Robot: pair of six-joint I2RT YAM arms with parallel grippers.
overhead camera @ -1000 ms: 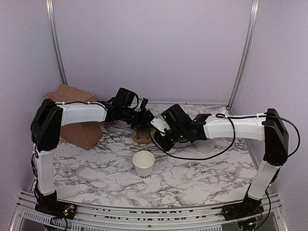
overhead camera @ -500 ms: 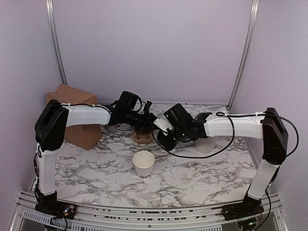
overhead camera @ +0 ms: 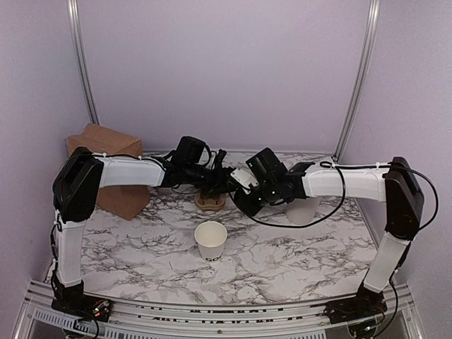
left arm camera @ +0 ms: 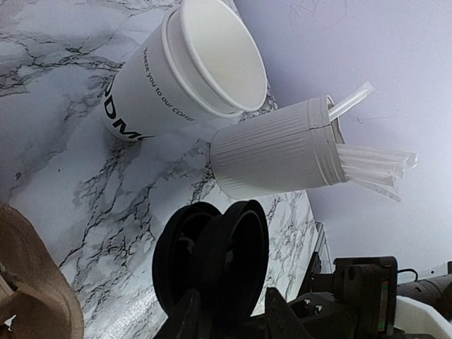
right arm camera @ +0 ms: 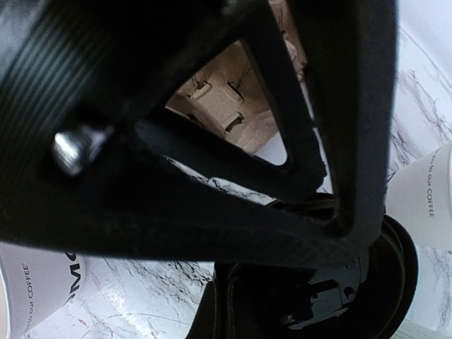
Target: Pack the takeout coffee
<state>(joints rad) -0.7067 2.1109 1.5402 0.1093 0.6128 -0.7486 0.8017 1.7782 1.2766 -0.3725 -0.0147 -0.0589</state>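
So both arms reach in and meet over the middle of the surface [overhead camera: 296, 261], above the cardboard carrier [overhead camera: 210, 203], and the fuss looks to be about the black lids [left arm camera: 212, 258]. In the left wrist view there seem to be two of them nested together, seen edge-on. That's probably why it takes two arms: one steadies the stack while the other peels a lid off. The left pincer [left arm camera: 233, 314] has a finger on either side of the lids, but the pictures don't show whether it's actually clamped. The right pincer [overhead camera: 234, 189] is pressed together right next to them, and the right wrist view is too blurry to show if it has a lid rim nipped. The takeout coffee cup [overhead camera: 211, 240] stands upright and lidless near the front centre, just in front of the carrier and apart from both pincers, so it's easy to reach once a lid is free. A brown paper bag [overhead camera: 106, 169] waits at the back left, presumably for packing. The stacked cups [left arm camera: 176, 70] and a ribbed cylinder [left arm camera: 272, 159] with straws [left arm camera: 374, 166] stand just beside each other. The surface is white marble-pattern with dark veins, boxed in by plain lilac walls [overhead camera: 226, 70] and metal posts [overhead camera: 357, 78].
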